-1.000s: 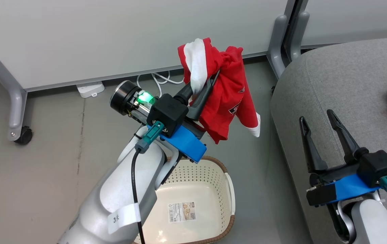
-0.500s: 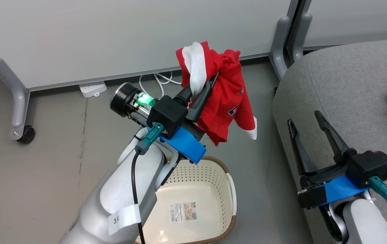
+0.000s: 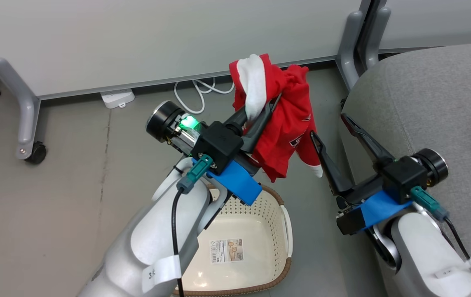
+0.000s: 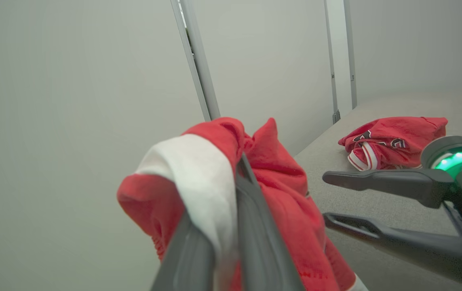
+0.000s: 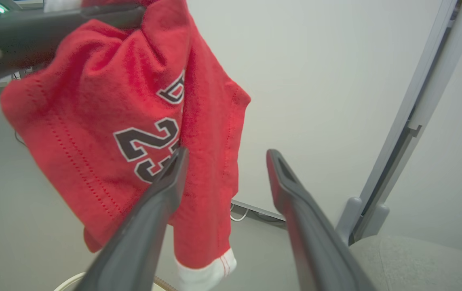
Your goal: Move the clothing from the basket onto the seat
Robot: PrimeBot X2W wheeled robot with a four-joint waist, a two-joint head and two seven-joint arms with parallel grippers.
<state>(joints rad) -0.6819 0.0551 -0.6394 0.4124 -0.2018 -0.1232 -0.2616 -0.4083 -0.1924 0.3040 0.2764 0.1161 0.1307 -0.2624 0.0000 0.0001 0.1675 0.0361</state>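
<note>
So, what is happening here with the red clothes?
The left gripper is shut on a red jersey with "23", holding it in the air, clear of the basket on the floor. The right gripper is open beside the hanging cloth, close to the edge of the grey sofa. A second red garment lies on that sofa.

Spread right claw (image 3: 328,125) stands between hanging jersey (image 3: 289,119) and sofa (image 3: 425,103) edge; open floor (image 3: 74,165) lies left.
</note>
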